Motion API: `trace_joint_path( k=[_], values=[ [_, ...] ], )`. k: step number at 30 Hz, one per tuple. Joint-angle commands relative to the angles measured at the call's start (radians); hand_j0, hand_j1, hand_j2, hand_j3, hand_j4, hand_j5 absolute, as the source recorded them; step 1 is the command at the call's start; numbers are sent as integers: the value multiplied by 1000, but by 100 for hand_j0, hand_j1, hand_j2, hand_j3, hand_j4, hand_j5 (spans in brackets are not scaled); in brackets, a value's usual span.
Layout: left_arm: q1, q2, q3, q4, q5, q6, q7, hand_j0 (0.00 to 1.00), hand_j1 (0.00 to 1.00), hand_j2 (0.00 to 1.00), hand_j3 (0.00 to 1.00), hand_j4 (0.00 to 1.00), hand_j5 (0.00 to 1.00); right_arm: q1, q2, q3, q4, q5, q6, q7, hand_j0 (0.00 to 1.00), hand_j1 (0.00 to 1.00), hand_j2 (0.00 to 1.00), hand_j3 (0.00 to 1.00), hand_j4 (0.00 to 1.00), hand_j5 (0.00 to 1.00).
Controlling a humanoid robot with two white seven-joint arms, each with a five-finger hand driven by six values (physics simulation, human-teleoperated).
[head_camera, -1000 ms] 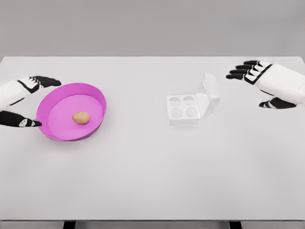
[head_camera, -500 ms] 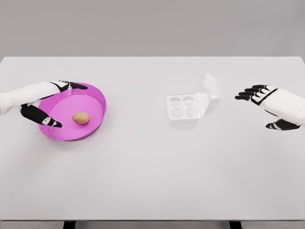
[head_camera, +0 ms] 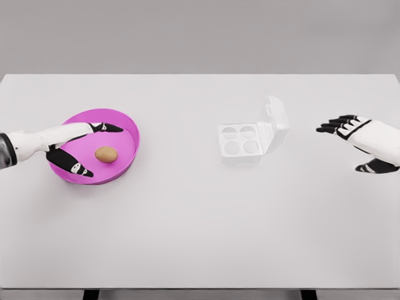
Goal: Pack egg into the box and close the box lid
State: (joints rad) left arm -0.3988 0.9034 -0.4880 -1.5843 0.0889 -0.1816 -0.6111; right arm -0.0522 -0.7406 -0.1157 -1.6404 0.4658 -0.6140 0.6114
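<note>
Fingers (head_camera: pixel 107 127) of the left hand (head_camera: pixel 70 142) are reaching further into the pink bowl (head_camera: pixel 128 153) now, spread either side of the egg (head_camera: pixel 106 154) — not gripping yet, so the pick is only starting. Right hand (head_camera: pixel 365 140) is drifting outward, loose and holding nothing. Egg is lying brown and smooth in the bowl; the box (head_camera: pixel 240 144) is waiting with its lid (head_camera: pixel 277 122) standing up, well apart.
</note>
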Motion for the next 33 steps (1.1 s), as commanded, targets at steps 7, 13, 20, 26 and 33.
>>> trace_joint_path(
  k=[7, 13, 20, 26, 33],
  values=[
    [-9, -38, -1, 3, -130, 7, 0, 89, 89, 89, 89, 89, 89, 3, -3, 5, 25, 36, 3, -1, 100, 100, 100, 100, 100, 100],
    [-9, -67, 0, 6, -179, 8, 0, 84, 84, 84, 84, 84, 84, -1, 1, 4, 39, 36, 3, -1, 100, 100, 100, 100, 100, 100],
    [-9, -90, 6, 9, -233, 10, 0, 81, 81, 81, 81, 81, 81, -167, 14, 159, 171, 36, 3, -1, 100, 100, 100, 100, 100, 100],
    [-6, -115, 12, 14, -294, 10, 0, 81, 81, 81, 81, 81, 81, -265, 41, 235, 272, 71, 3, -1, 100, 100, 100, 100, 100, 100],
    [-8, -130, 14, 38, -340, 11, 0, 81, 81, 81, 81, 81, 81, -267, 44, 251, 278, 74, 3, -1, 100, 100, 100, 100, 100, 100]
  ],
)
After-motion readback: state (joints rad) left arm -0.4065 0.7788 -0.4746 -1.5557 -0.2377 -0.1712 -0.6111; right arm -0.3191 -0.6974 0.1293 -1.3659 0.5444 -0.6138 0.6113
